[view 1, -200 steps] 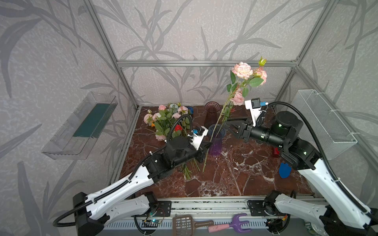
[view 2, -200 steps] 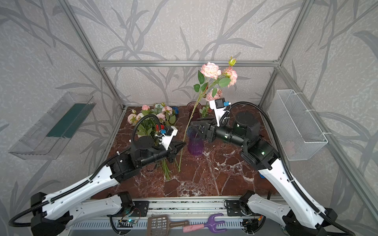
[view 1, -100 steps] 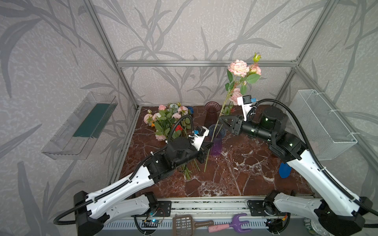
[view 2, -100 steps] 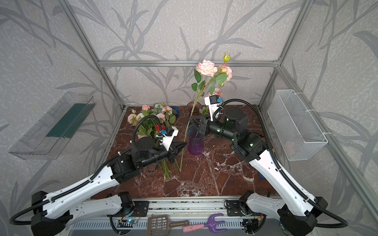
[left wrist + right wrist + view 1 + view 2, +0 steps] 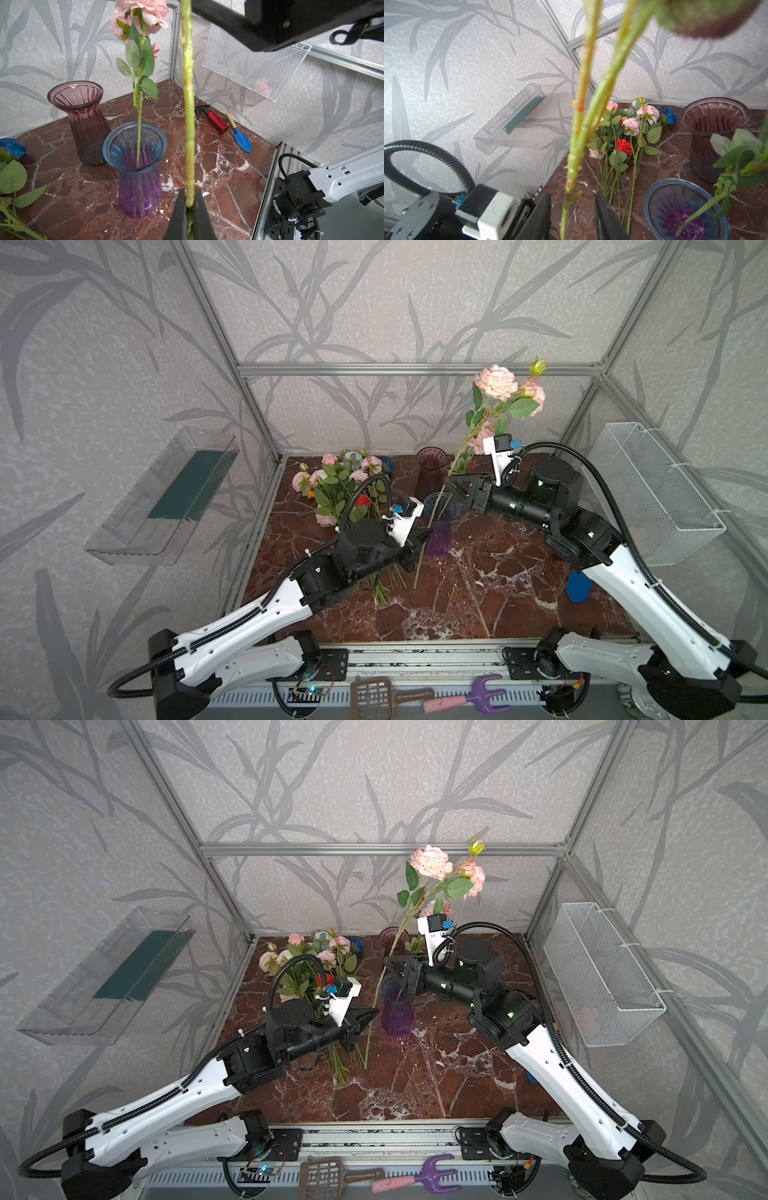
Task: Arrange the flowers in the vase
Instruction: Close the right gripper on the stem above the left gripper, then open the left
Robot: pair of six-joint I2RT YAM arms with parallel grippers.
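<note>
Left hand [image 5: 190,207] clenched low on the pink stem [image 5: 188,104]. Right hand [image 5: 573,199] released, with its jaws apart either side of the same stem higher up, not pinching.

Cut end hangs below the left hand, outside and just beside the blue-purple vase [image 5: 438,539], which already holds one flower [image 5: 143,54]. The rest of the flowers [image 5: 340,485] lie on the desk [image 5: 498,572], back left.

My read: the cut end looks lower than the rim, so lift first, shift over the mouth, then lower straight. Right hand should guide the upper stem loosely and clamp only if it swings. Mind the seated flower.

Long axis is near upright and leaning. Blooms [image 5: 494,383] point up toward back right, cut end down toward the front.
</note>
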